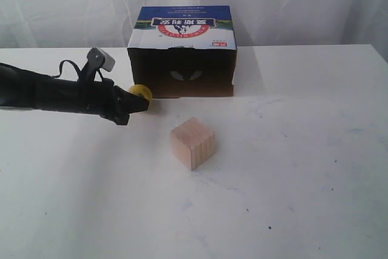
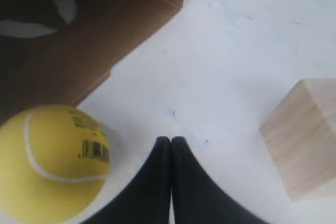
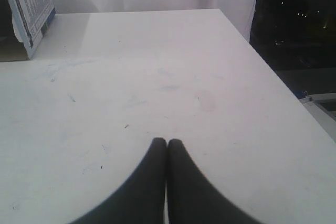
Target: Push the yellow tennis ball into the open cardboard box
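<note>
currently one yellow tennis ball (image 1: 141,91), one open cardboard box (image 1: 182,25), one wooden cube (image 1: 193,143); left gripper (image 2: 171,139), right gripper (image 3: 167,141) clenched empty.

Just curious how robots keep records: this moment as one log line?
left fingers shut, beside yellow tennis ball | ball outside open cardboard box, at its mouth | right fingers shut, away from box

Bright, even lighting; soft shadows; close-range blur in left wrist view

yellow ball (image 2: 50,163), brown box (image 1: 182,53), pale cube (image 1: 193,143)
</note>
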